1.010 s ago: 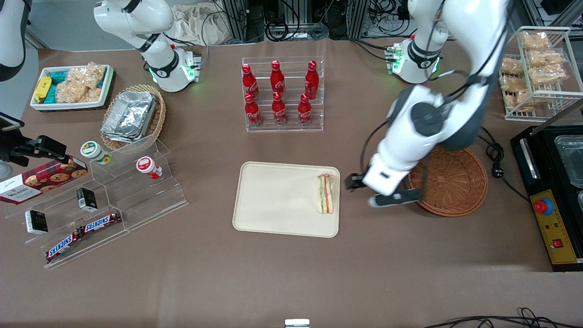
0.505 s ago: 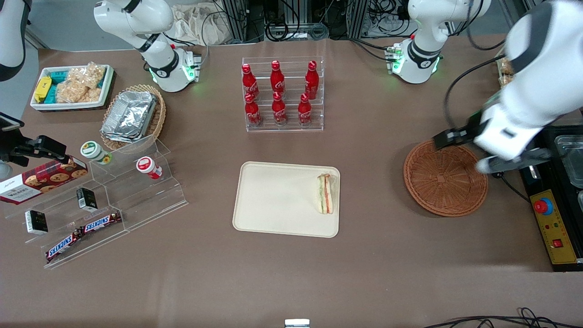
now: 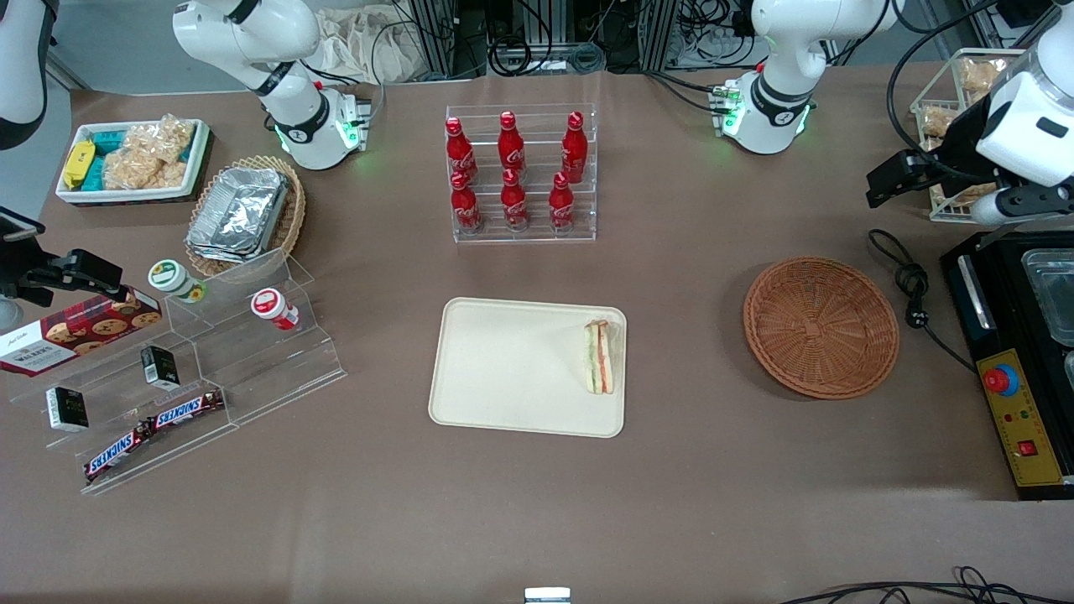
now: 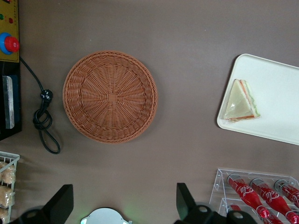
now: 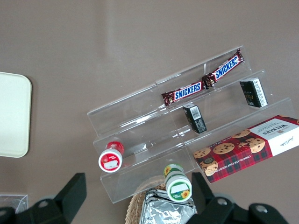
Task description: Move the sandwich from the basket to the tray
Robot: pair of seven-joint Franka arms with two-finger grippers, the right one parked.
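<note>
Sandwich (image 3: 600, 357) sits on the tray (image 3: 503, 369), and we can see it lying on its side at the tray's edge nearest the basket (image 3: 821, 327), layered filling facing up at the front camera. From the sandwich, the basket lies out at three o'clock in the front view, well apart from the tray, with bare brown tabletop (image 3: 688, 352) between them. Nothing is in the basket; we see only its woven floor in the wrist view. Our pincer (image 3: 948, 189) hangs high at the working arm's end of the tabletop, at about one o'clock from the basket in the front view, just beside the wire rack (image 3: 977, 126) of bagged snacks. Its fingers (image 4: 63, 203) are spread wide apart, released, gripping nothing. Cola bottles (image 3: 512, 172) stand in their clear rack at twelve o'clock from the tray.
</note>
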